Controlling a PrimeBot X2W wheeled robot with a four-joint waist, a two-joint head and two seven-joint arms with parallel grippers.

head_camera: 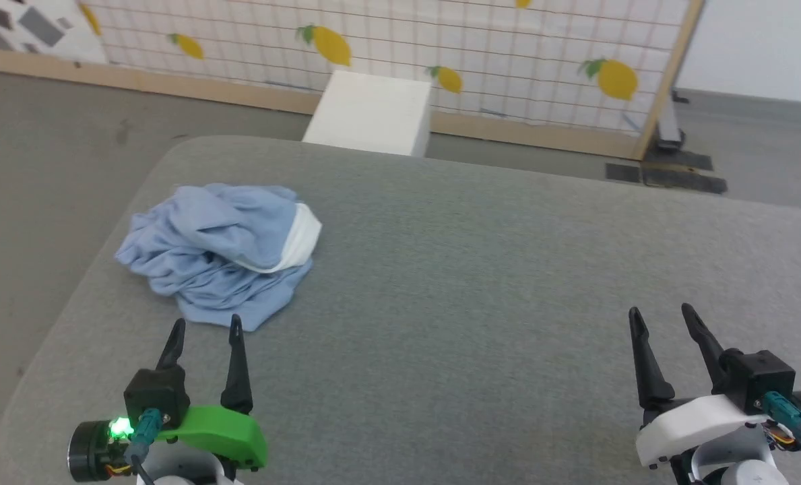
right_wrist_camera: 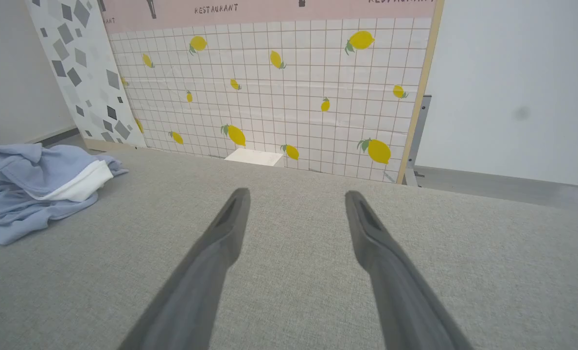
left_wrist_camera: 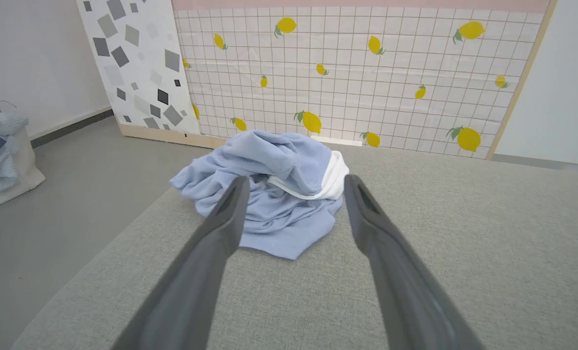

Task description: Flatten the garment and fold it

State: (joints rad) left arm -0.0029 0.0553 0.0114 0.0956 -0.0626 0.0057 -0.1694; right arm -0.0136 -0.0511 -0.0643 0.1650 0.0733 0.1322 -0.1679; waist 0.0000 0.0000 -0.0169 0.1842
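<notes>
A staged test room: freestanding lemon-print backdrop panel [head_camera: 400, 34] on grey floor [head_camera: 50, 135].

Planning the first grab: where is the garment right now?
In the head view the garment lies crumpled on the grey surface's left side, just beyond the left gripper, far from the right gripper.

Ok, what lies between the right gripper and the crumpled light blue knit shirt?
Nothing: in the head view the stretch of grey fabric surface between the open right gripper and the crumpled light blue knit shirt is bare.
</notes>
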